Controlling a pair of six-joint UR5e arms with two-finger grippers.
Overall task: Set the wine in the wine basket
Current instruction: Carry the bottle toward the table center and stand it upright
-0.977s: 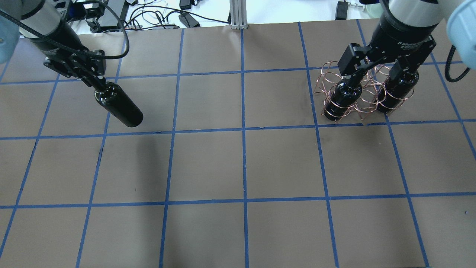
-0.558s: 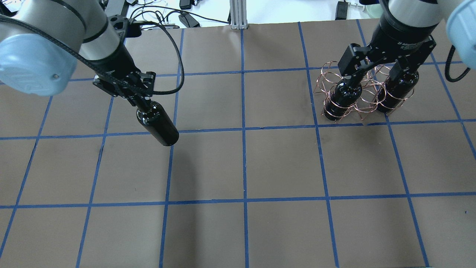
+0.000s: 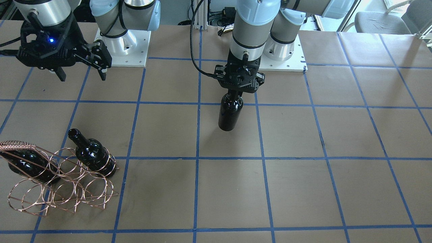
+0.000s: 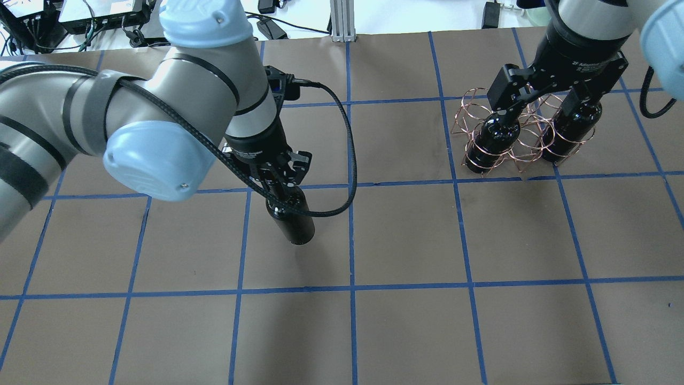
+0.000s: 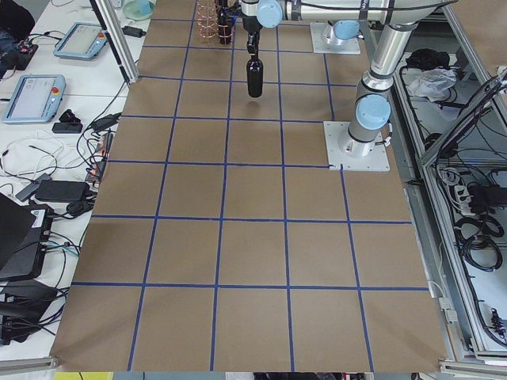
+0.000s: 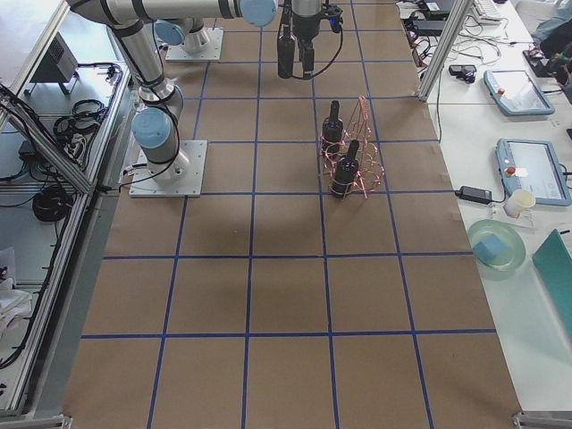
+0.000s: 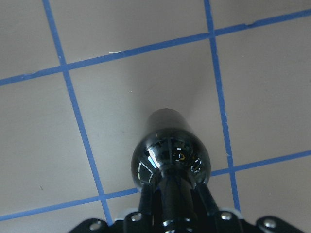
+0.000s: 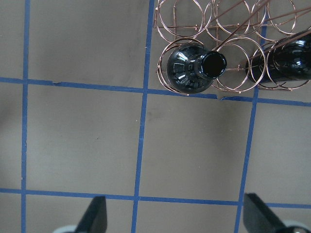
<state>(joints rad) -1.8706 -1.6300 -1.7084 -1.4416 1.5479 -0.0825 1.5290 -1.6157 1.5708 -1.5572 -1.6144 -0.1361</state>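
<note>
Overhead exterior: wine (image 4: pixel 293 223) in left tool (image 4: pixel 279 183)

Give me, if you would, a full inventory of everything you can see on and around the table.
Held wine bottle: one, near-black, hanging by its neck above mid-table.
Racked bottles: two, near-black, seated in the basket's rings.
Wine basket: one, copper wire, on the table at the robot's right.
Table: one, brown with a blue tape grid.
Pendant screens: two, blue-grey, both on one side bench.
Arms: two, silver-grey with pale blue joints.
Left claw: one, black, shut on the held wine bottle's neck.
Right claw: one, black, open and empty, raised near the basket.
</note>
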